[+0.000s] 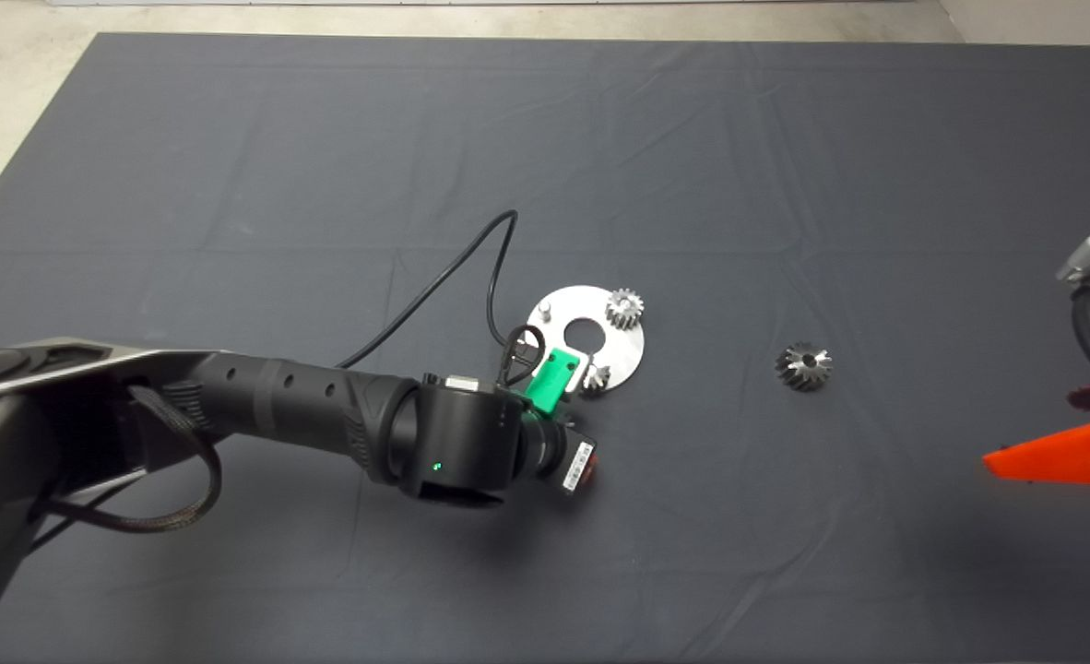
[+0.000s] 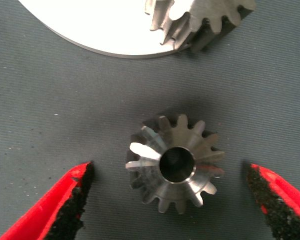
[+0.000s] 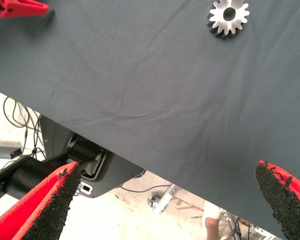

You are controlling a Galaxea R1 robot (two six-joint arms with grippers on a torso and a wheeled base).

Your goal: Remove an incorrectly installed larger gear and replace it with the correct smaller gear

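The larger gear (image 1: 803, 366), silver, lies alone on the mat to the right of the round silver plate (image 1: 568, 309); it also shows in the right wrist view (image 3: 228, 17). A small silver gear (image 1: 625, 307) stands on the plate's far right. Another small gear (image 1: 598, 376) overhangs the plate's near edge, and shows in the left wrist view (image 2: 199, 20). A third smaller gear (image 2: 174, 165) lies flat on the mat just off the plate (image 2: 105, 30). My left gripper (image 2: 168, 169) is open, its fingers on either side of this gear and apart from it. The left arm hides it in the head view.
My right gripper (image 1: 1061, 456) waits open at the mat's right edge; its wrist view (image 3: 167, 180) looks across the mat to the floor. A bare pin (image 1: 545, 309) stands on the plate's left. A black cable (image 1: 471, 267) loops over the mat behind the left gripper (image 1: 552, 380).
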